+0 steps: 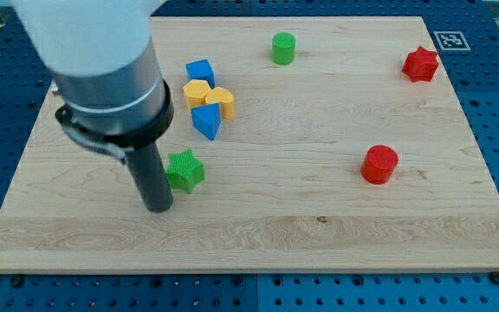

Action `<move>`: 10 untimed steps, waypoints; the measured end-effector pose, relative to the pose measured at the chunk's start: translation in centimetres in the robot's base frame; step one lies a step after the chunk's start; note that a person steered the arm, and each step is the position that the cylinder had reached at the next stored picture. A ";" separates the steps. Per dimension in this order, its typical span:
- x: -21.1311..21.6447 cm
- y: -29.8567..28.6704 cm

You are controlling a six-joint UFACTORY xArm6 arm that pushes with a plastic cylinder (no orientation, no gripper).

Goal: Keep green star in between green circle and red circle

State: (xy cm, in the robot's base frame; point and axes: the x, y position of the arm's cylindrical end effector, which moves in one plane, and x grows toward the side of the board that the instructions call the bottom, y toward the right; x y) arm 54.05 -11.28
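Resting my tip on the board, I have it just beside the green star, on the star's left and slightly toward the view's bottom; whether rod and star actually touch I cannot tell, since the rod's dark shaft overlaps the star's left edge. I carry no jaws at all, only this straight rod, so there is nothing to open or close.

The star lies in the view's left half, below a small cluster: a blue block, two yellow blocks and, and a second blue block, all packed close together. The green circle stands near the view's top, right of the cluster. The red circle sits well to the right, at about the star's height. A red star is in the top right corner, away from all this.

By my judgement the task is barely begun. The gap between the two circles runs diagonally from the top centre down to the right, and the green star is well apart from that line, off to its left. What remains is nearly everything: pushing the star rightward and a little upward until it rests between the circles. My place on its left suits such a push, and the path looks free of other blocks
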 end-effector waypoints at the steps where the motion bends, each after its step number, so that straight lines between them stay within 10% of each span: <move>1: -2.7 0.0; 10: -7.6 12.6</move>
State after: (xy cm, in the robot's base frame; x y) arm 46.40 1.35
